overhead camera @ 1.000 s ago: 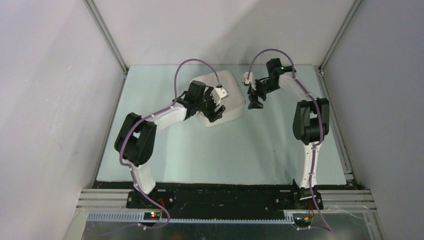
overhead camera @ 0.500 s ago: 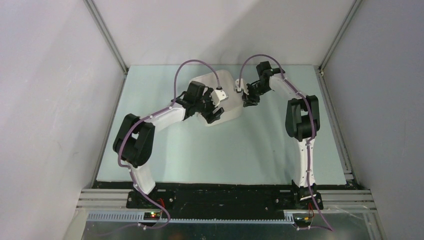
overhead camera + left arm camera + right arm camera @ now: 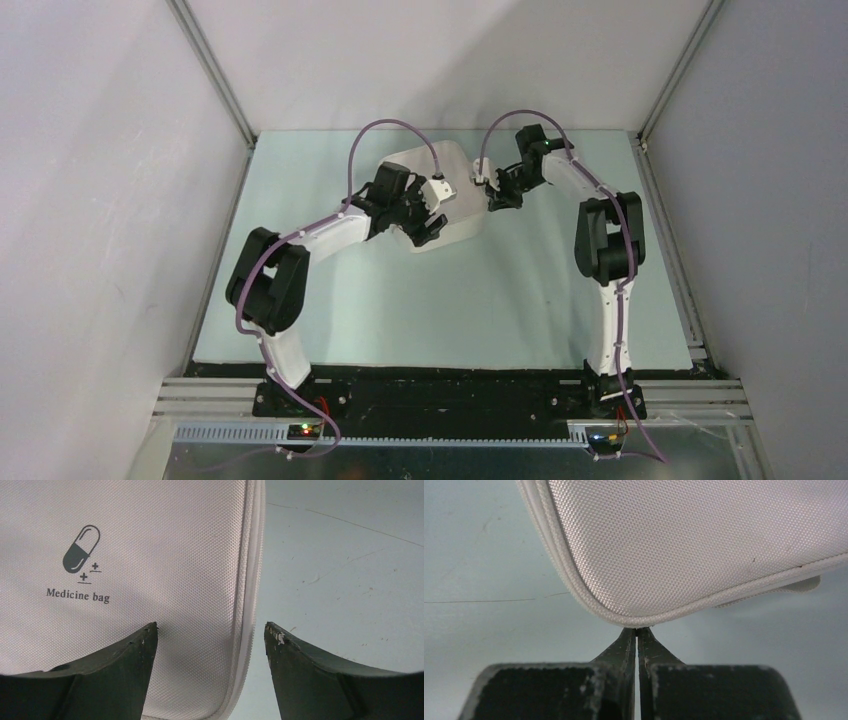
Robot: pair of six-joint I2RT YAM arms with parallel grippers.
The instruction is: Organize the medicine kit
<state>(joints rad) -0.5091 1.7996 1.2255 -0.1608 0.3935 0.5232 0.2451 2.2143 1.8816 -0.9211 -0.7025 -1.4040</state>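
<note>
The medicine kit is a white zip case lying shut on the table's far middle, with its pill logo facing up. My left gripper hovers open over the kit's near corner: one finger is over the lid, the other is past the zip edge over the table. In the left wrist view the kit's zip edge lies between its fingers. My right gripper is shut. Its tips touch the piped rim of the kit at its right side, and nothing shows between them.
The pale green table is walled by grey panels left, right and behind. A white fabric tab sticks out from under the kit's rim, to the right of my right gripper.
The right arm moved down at the kit's right edge, and its gripper went from open to shut. The left gripper stayed open over the kit.
</note>
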